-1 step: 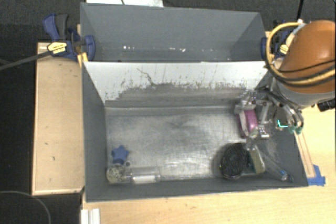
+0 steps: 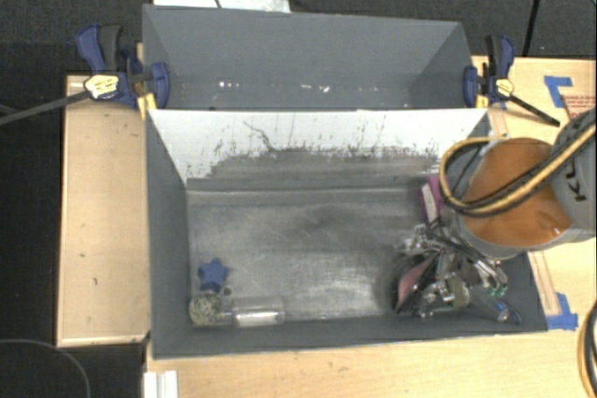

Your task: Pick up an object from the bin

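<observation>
My gripper point(image 2: 446, 279) is low in the bin's front right corner, under the orange wrist cover. Its metal parts sit in a small cluster of things there. A dark, flat thing with a reddish-pink face point(image 2: 407, 286) lies right at its left side, touching or nearly touching it. A small green-and-dark piece point(image 2: 497, 303) lies just to its right by the bin wall. A pink strip point(image 2: 431, 199) stands against the right wall, behind the gripper. What lies directly beneath the gripper is hidden.
In the front left corner lie a blue star-like piece point(image 2: 213, 273), a mottled greenish ball point(image 2: 202, 311) and a clear tube point(image 2: 257, 317). The arm comes in over the right rim. Bare floor spreads across the bin's middle and back.
</observation>
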